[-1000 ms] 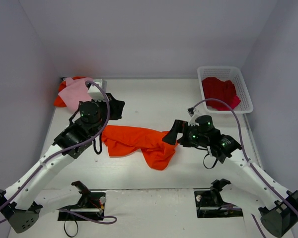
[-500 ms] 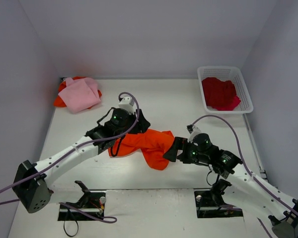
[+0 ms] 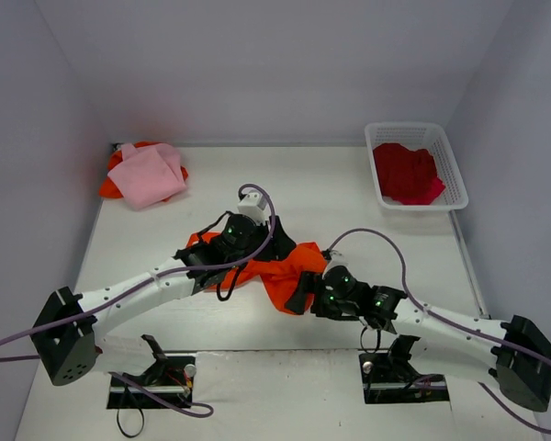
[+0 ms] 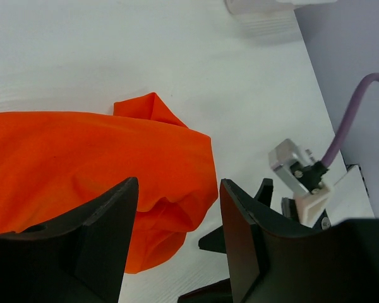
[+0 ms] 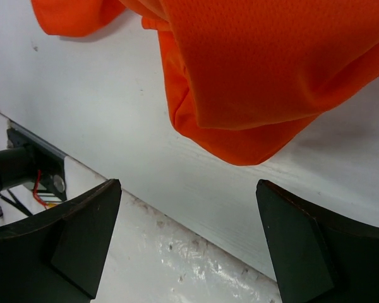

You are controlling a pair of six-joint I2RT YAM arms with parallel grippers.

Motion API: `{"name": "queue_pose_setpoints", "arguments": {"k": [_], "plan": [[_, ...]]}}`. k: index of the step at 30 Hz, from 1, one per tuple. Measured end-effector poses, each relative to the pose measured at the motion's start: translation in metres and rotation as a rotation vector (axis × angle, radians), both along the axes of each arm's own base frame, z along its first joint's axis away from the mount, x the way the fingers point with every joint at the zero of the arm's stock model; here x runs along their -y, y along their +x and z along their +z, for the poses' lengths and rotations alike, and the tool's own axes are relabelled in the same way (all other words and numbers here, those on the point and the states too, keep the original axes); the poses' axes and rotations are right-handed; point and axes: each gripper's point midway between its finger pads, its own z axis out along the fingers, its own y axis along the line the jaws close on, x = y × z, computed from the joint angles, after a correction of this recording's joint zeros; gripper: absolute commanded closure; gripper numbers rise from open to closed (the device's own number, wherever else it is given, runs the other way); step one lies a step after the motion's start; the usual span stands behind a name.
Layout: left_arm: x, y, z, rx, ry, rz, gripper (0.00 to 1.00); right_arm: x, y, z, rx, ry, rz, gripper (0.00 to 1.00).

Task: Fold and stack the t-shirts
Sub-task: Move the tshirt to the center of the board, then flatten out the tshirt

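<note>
Both arms closing in on the crumpled orange t-shirt [image 3: 277,276] mid-table

Since a second ago the left gripper [image 4: 177,189] has come down and now hangs over the orange cloth, jaws gone from shut to parted, nothing pinched in the wrist view. The right gripper [image 5: 186,186] has swung low to the shirt's near corner, jaws wide, only bare table [image 3: 349,202] between them, cloth edge just ahead. The shirt lies just as before. Red t-shirt [image 3: 404,173] sits in the basket [image 3: 413,127], untouched. Reads as pre-grasp for spreading the shirt; the fold hasn't started.
</note>
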Motion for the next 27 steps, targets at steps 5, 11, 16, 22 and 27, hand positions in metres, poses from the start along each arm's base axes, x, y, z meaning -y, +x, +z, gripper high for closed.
{"name": "queue_pose_setpoints", "arguments": {"k": [5,11,16,22,27], "plan": [[-0.002,0.003,0.0,0.007,0.005,0.017,0.51,-0.008,-0.004,-0.022,-0.006,-0.053,-0.012,0.2],[-0.009,0.003,0.006,0.021,0.007,0.042,0.51,-0.009,0.005,-0.024,0.029,-0.063,-0.063,0.24],[-0.018,0.003,0.017,0.048,0.003,0.066,0.51,-0.005,0.01,-0.013,0.065,-0.109,-0.088,0.3],[-0.022,0.005,0.021,0.063,0.001,0.089,0.51,-0.05,0.015,0.053,0.213,-0.113,-0.035,0.32],[-0.028,0.005,0.015,0.061,0.031,0.099,0.51,-0.071,0.022,0.035,0.275,-0.321,-0.007,0.32]]}}
